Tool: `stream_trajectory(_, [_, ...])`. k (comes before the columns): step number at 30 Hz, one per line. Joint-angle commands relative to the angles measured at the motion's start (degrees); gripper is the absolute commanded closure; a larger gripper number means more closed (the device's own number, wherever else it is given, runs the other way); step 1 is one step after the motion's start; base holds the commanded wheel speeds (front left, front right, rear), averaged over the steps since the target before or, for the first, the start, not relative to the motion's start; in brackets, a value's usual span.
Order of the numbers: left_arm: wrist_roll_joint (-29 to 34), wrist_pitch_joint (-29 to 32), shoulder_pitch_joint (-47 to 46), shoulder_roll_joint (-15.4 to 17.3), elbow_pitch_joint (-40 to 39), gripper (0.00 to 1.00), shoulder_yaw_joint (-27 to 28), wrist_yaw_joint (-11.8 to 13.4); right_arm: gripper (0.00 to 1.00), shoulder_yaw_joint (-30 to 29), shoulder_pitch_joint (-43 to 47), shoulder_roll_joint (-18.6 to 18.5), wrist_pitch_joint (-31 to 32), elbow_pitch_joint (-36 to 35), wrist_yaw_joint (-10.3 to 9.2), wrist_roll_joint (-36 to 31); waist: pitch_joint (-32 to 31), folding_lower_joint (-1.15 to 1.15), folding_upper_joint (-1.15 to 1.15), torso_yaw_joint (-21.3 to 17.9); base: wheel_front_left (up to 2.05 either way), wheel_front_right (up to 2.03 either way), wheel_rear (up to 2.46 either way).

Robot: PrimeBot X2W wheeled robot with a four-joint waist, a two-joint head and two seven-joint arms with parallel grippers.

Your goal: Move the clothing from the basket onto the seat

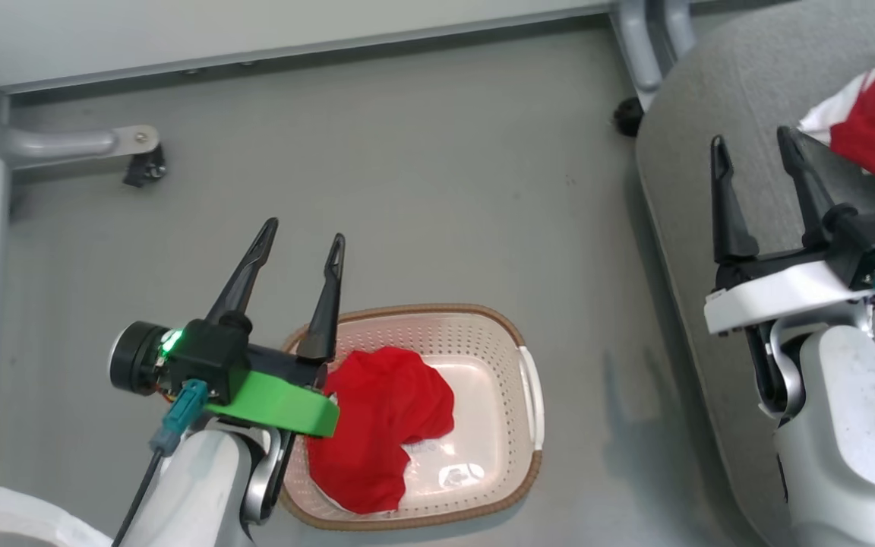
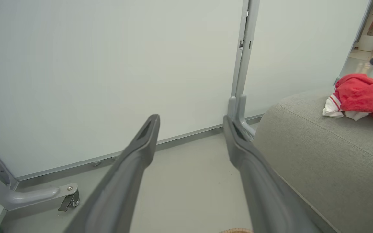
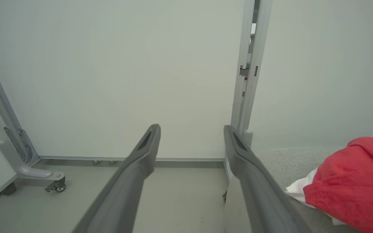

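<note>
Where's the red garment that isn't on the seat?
Head view, lower centre: the garment is heaped in the left half of the basket, just right of the left gripper, with the seat off to the right.

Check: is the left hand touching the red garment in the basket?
Apart. The left wrist view shows the left hand open and empty against floor and wall; the red garment lies below in the basket.
</note>
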Motion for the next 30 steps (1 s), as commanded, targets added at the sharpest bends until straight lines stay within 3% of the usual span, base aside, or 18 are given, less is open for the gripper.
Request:
stream_trajectory(1, [0.29,-0.01,1.45,-0.45,0.09,0.00,0.87,-0.18,0.00,0.38,1.70,-0.03,-0.12,-0.34,-0.06,0.53,-3.23,0.00,0.62,3.87,0.00,0.00,0.00])
stream_trajectory(16, [1.80,-0.01,9.49,-3.38,2.00,0.00,11.41,-0.84,0.00,4.29,13.61,0.75,-0.12,-4.88,-0.06,2.18,-9.80,0.00,0.62,7.88,0.00,0.00,0.00])
stream_trajectory(30, [3.81,-0.02,13.21,-5.06,4.55,0.00,14.23,-2.44,0.00,3.23,24.27,0.75,-0.12,-8.45,-0.06,5.60,-13.29,0.00,0.62,7.21,0.00,0.00,0.00])
